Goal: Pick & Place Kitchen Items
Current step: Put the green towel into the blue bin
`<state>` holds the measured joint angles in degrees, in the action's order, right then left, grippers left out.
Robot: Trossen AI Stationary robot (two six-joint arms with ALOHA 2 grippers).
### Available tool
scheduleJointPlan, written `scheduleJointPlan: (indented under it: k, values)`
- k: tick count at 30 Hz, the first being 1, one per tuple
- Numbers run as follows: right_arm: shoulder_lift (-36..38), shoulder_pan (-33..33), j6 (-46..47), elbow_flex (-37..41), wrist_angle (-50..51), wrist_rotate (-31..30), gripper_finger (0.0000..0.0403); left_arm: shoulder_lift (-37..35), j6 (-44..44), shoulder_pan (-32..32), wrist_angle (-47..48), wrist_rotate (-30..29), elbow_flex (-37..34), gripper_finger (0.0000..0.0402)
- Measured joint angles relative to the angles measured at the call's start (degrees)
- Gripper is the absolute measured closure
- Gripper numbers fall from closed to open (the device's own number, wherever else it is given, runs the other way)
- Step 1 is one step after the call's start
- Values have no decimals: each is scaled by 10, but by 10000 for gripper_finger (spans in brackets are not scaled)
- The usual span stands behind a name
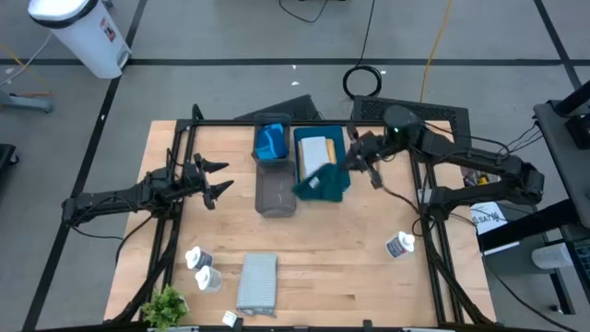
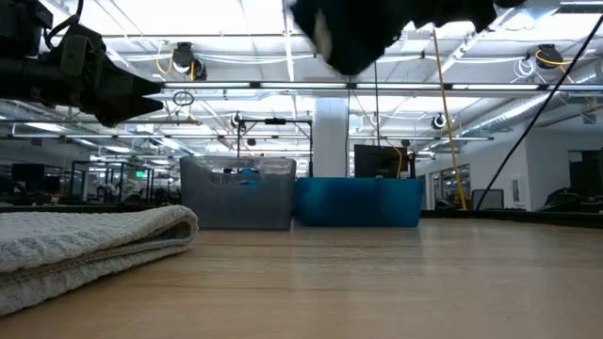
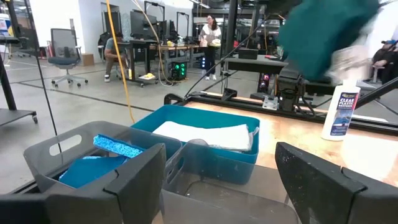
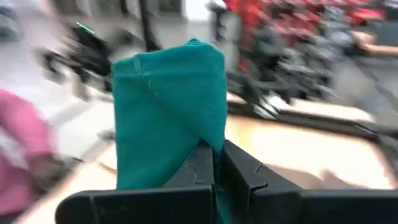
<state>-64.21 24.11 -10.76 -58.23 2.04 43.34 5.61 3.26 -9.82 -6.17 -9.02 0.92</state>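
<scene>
Dark teal cloth (image 4: 171, 109) pinched in right tool (image 4: 217, 163), aloft over teal tray (image 1: 318, 138) edge. Step: carry to tray. Next: lower, release inside. Left tool (image 1: 214, 179) spread, idle above table (image 1: 341, 258).

We lose the room behind the dark teal cloth (image 4: 171, 112) to a smear in the right wrist view, and in the low view that cloth (image 2: 353, 38) is only a dark shape cut off by the top edge. The grey cloth (image 2: 85, 247) runs off the low view's left edge. From above, the white bottles (image 1: 203, 269) are too small for us to read their blue marks.
</scene>
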Motion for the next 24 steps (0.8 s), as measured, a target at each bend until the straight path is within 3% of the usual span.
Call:
scheduleJointPlan:
  k: [8,11,24]
  values:
    - [-68,-12,-176,-105,253,-303,403,0,0,0,0,0,0,94]
    - [-98,-19,-215,-124,315,-387,403,0,0,0,0,0,0,94]
    - [-130,-79,-319,-124,331,-403,403,0,0,0,0,0,0,94]
